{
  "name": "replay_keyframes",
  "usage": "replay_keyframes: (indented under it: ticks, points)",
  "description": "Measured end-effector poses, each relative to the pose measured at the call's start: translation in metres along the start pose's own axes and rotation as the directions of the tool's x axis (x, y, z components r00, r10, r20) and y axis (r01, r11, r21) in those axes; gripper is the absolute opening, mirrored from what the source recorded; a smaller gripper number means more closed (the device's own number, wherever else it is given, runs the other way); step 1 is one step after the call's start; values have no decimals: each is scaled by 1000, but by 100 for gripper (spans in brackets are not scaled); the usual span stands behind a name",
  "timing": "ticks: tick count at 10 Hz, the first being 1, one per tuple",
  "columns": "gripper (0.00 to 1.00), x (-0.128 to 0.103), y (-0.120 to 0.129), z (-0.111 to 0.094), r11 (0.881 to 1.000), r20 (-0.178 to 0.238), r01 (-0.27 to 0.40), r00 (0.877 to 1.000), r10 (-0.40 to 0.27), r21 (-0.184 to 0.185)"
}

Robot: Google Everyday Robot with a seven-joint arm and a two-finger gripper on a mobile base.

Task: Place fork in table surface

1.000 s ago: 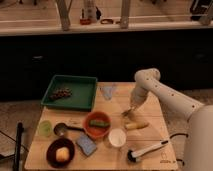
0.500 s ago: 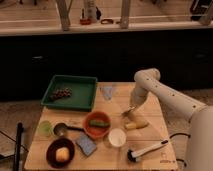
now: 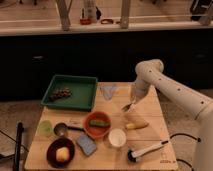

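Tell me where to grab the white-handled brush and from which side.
Grip the brush mid-handle, coming straight down from above: the long white handle lies flat on the table surface, angled up to the right, with bare wood on both sides. The gripper is farther back, holding the fork.

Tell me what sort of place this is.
Probably a kitchen-like lab mock-up: a wooden table surface set with bowls and a green tray, dark cabinets behind. The gripper hovers over the table with the fork.

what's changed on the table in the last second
Very little. The gripper still hangs over the table right of the tray, with the fork at its tip; it has moved higher. The bowl, the brush and the rest stayed put.
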Motion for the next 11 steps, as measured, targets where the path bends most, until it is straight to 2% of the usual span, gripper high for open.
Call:
replay_keyframes:
  ticks: [4, 7, 11]
  points:
    - [0, -9, -11, -45, 999, -29, 30, 999, -29, 23]
    - [0, -12, -13, -56, 999, -30, 48, 998, -47, 25]
    - [0, -3, -9, -59, 999, -35, 39, 999, -39, 8]
